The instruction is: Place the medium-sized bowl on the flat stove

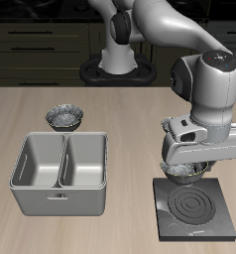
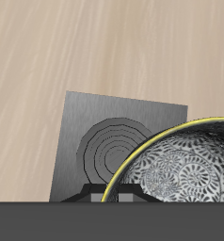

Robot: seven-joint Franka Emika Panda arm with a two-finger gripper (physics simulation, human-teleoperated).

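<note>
My gripper [image 1: 185, 165] is shut on the rim of the medium-sized bowl [image 1: 184, 173], a grey-and-white speckled bowl. It holds the bowl just above the back edge of the flat stove [image 1: 196, 210], a black square plate with dark concentric rings. In the wrist view the bowl [image 2: 180, 171] fills the near field, its rim looking yellowish. Behind it lie the stove [image 2: 95, 132] and its ring burner. I cannot tell whether the bowl's base touches the stove.
A grey double-compartment metal bin [image 1: 59, 171] stands beside the stove, toward the table's front. Another speckled bowl [image 1: 65, 118] sits behind the bin. The robot's base [image 1: 120, 67] is at the table's back.
</note>
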